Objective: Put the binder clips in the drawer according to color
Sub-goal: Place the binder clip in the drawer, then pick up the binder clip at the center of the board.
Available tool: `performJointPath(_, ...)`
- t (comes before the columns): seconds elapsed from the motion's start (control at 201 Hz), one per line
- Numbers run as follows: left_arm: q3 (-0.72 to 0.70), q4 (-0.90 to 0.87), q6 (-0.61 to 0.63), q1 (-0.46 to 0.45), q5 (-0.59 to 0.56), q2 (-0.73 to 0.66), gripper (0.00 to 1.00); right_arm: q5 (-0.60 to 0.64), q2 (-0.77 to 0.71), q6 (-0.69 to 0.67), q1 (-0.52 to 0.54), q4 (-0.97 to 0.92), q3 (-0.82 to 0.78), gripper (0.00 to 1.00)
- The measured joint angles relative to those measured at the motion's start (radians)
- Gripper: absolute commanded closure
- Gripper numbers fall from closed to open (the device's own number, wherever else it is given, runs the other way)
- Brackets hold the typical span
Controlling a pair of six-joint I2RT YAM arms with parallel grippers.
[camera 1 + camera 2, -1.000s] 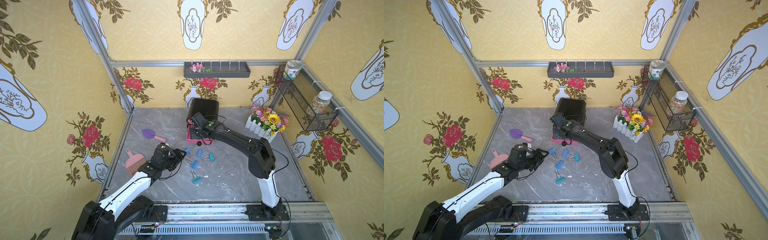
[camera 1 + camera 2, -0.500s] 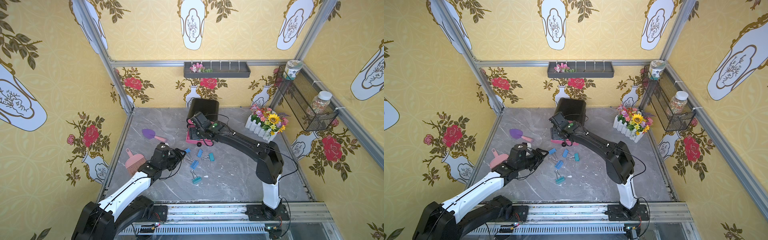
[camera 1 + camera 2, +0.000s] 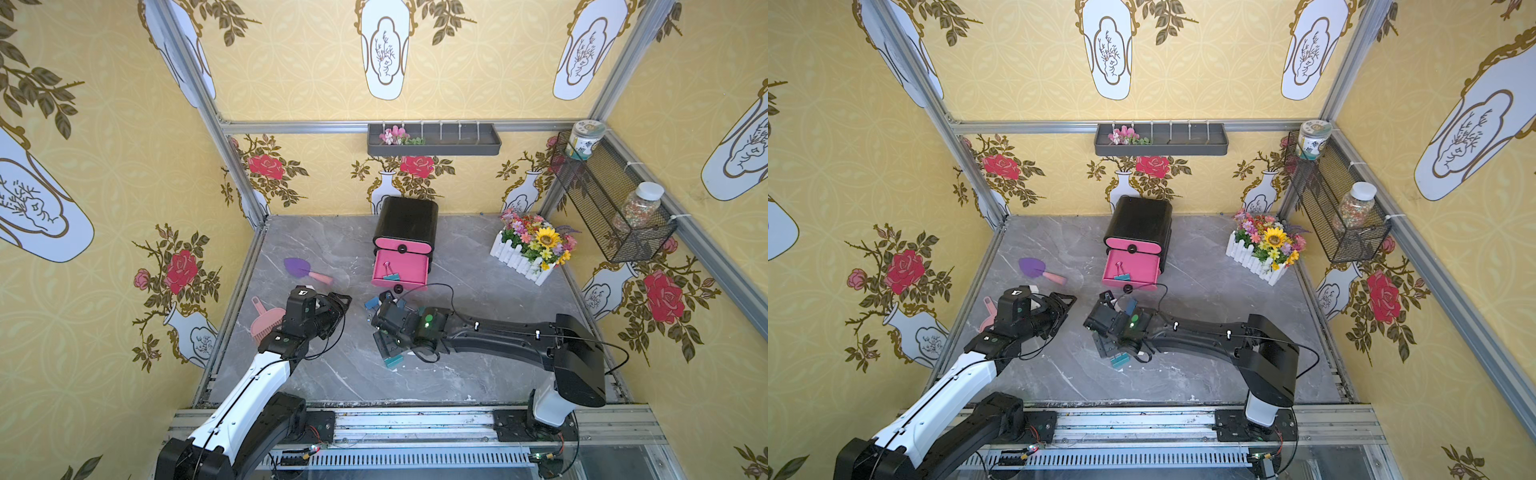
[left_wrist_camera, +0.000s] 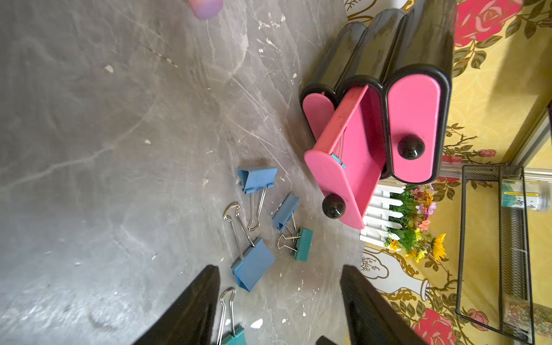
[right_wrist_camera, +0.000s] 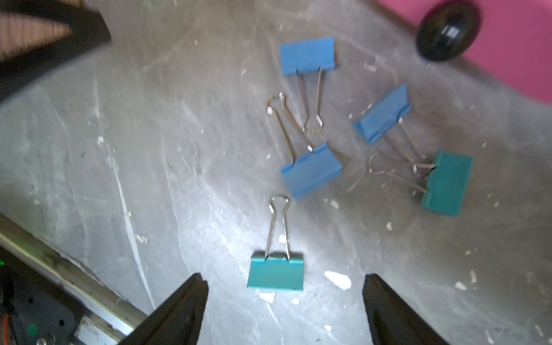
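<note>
Middle drawer [image 3: 411, 266] open, teal clip [image 3: 391, 276] inside

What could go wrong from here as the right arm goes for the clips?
The far teal clip has wire handles crossing those of a blue clip; lifting one may drag the other.
The right pincer and the left pincer hang open by the same pile; the arms might collide.
The open drawer stands just beyond the clips; a bump could shift it.
</note>
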Motion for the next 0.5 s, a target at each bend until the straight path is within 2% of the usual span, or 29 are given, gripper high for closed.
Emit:
performJointPath(0.249, -0.021, -0.04, 0.002, 0.009, 0.013, -0.051, 0.3, -0.005, 0.084, 0.094, 0.045, 0.01, -0.063, 0.1)
performJointPath(0.503, -0.025, -0.058, 0.0, 0.009, 0.015, -0.073, 0.29, -0.035, 0.141, 0.101, 0.062, 0.017, -0.063, 0.11)
